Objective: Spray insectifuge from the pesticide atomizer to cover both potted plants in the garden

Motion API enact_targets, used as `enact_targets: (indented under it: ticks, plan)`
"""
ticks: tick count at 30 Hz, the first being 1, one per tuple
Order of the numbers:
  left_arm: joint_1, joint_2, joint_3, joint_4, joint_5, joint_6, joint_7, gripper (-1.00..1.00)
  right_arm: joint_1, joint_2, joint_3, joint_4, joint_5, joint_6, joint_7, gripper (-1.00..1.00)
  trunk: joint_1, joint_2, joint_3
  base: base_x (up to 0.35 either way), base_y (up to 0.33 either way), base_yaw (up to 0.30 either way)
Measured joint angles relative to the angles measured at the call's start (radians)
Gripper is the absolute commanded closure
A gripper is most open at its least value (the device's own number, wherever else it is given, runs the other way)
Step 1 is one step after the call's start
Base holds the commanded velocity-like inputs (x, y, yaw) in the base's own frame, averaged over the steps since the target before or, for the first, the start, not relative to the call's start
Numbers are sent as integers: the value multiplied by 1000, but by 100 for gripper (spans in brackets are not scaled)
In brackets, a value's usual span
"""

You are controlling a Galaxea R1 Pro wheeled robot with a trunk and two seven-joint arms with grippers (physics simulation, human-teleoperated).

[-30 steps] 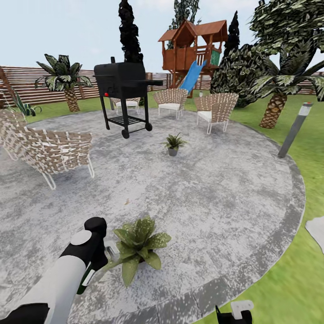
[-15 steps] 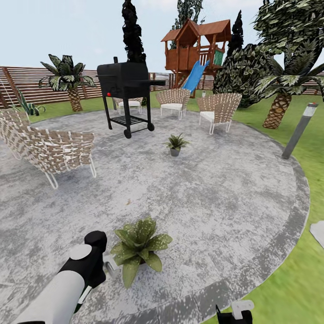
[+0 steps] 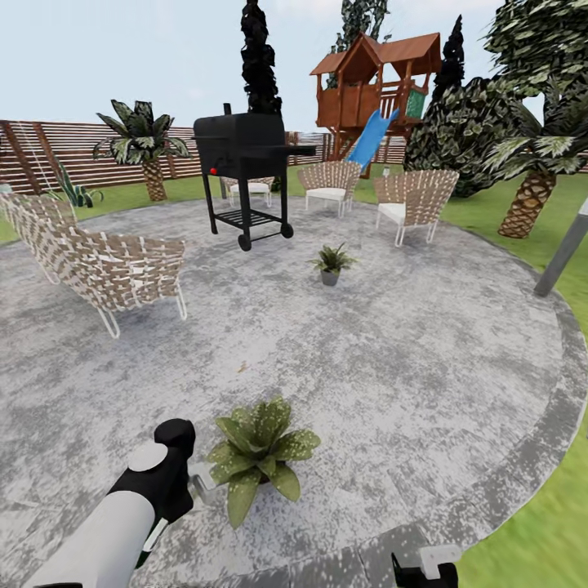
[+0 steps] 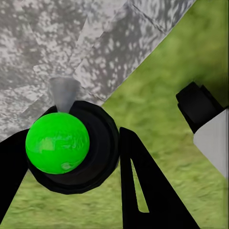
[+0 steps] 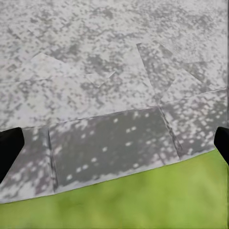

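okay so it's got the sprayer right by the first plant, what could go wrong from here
The pesticide atomizer sits between the left gripper's fingers beside the speckled-leaf plant; spraying from one side may miss the far leaves. The spiky plant stands far across the patio near the grill, so driving there risks clipping the wicker chair.

Broad-leaved plant (image 3: 260,456) near on the patio (image 3: 392,367), spiky plant (image 3: 331,263) beyond, before the grill (image 3: 247,155)

The head camera has panned left, sliding the grill (image 3: 249,175) and far potted plant (image 3: 331,264) rightward in view.
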Motion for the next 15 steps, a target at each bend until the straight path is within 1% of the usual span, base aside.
enact_targets:
  ticks: [4,7,12,15]
  plan:
    - [0,-1,0,-7,0,0,6,100,0,-5,0,1,2,-1,1,-100,0,0,0,9,0,3]
    - [0,0,1,-10,0,0,7,100,0,-3,1,1,1,0,1,-100,0,0,0,168,-144,42]
    - [0,-1,2,-11,0,0,7,100,0,-3,2,1,0,0,0,-100,0,0,0,199,-206,253]
    - [0,-1,2,-11,0,0,7,100,0,-3,2,1,0,0,1,-100,0,0,0,133,-246,277]
